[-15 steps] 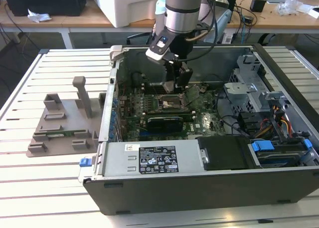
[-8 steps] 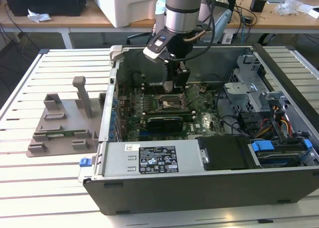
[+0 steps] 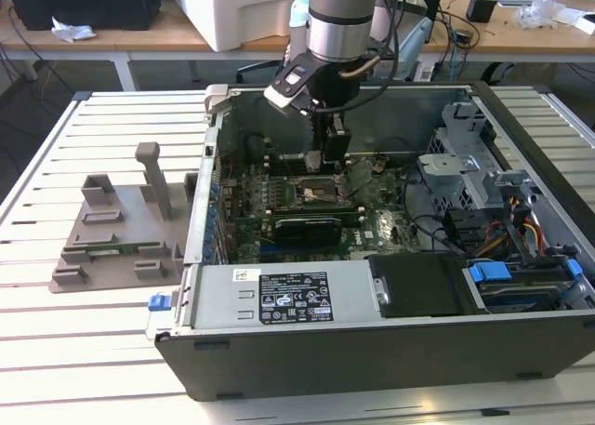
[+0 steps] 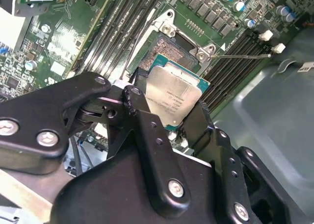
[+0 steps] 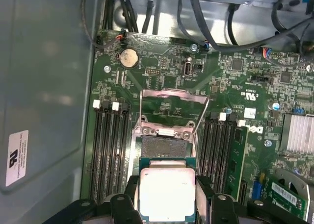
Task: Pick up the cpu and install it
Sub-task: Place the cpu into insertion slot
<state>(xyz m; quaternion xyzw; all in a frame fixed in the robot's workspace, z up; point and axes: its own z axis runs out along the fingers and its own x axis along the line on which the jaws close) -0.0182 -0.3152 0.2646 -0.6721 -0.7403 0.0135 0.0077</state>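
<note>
One cpu (image 4: 174,94), clamped by its edges between the two fingers (image 4: 136,100) of my end effector (image 4: 169,106), which is closed down to the chip's width, shiny top facing the cameras. In both wrist views it hangs partly over the one open socket (image 5: 164,144), not seated; one load plate (image 5: 171,94) is flipped up. In the exterior view I'm inside the one open computer case (image 3: 372,351) on the desk (image 3: 93,369), with one grey holder (image 3: 121,230) at 9 o'clock of the case.
</note>
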